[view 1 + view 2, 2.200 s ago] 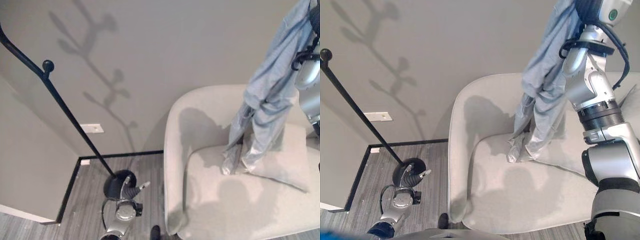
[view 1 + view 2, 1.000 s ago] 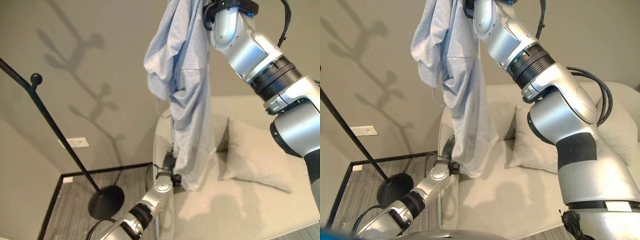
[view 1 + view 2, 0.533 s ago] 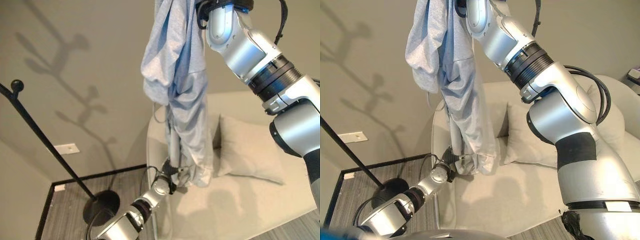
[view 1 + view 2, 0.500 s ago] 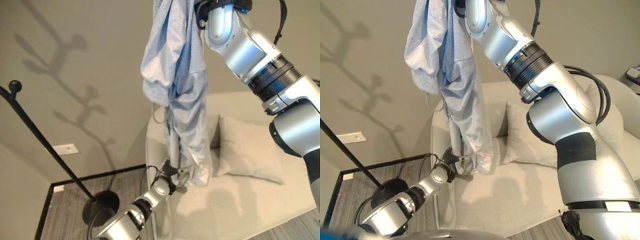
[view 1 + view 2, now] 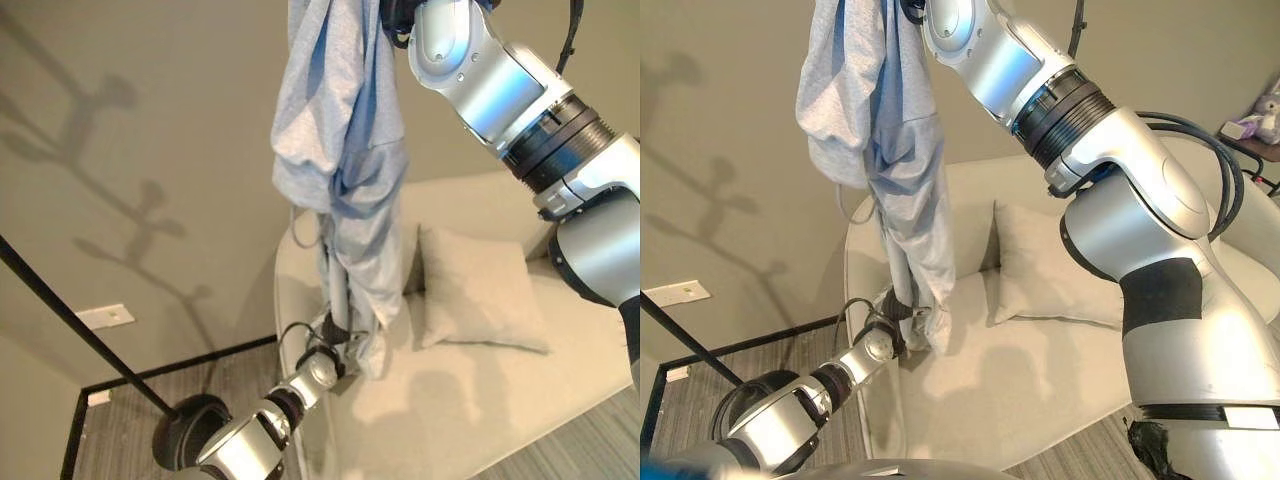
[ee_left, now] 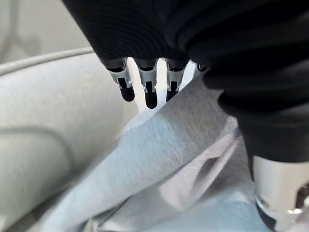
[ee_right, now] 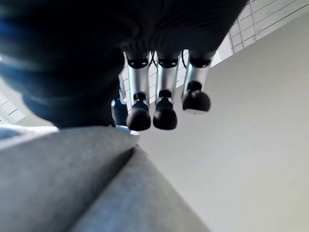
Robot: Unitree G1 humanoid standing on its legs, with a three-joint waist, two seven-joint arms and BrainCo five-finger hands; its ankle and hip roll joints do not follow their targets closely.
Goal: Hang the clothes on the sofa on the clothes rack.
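While the right hand (image 7: 159, 104) grips the pale blue garment (image 5: 345, 150) high above the sofa (image 5: 480, 400), fingers curled over the bunched cloth, the garment hangs down to the seat's front corner. Left hand (image 6: 149, 87) is open beside its lower hem there. Clothes rack (image 5: 90, 350) stands well apart, at left. Cushion (image 5: 470, 290) rests on the sofa.

head eyes look down, sharing the sofa (image 5: 470, 400); wrist views close.
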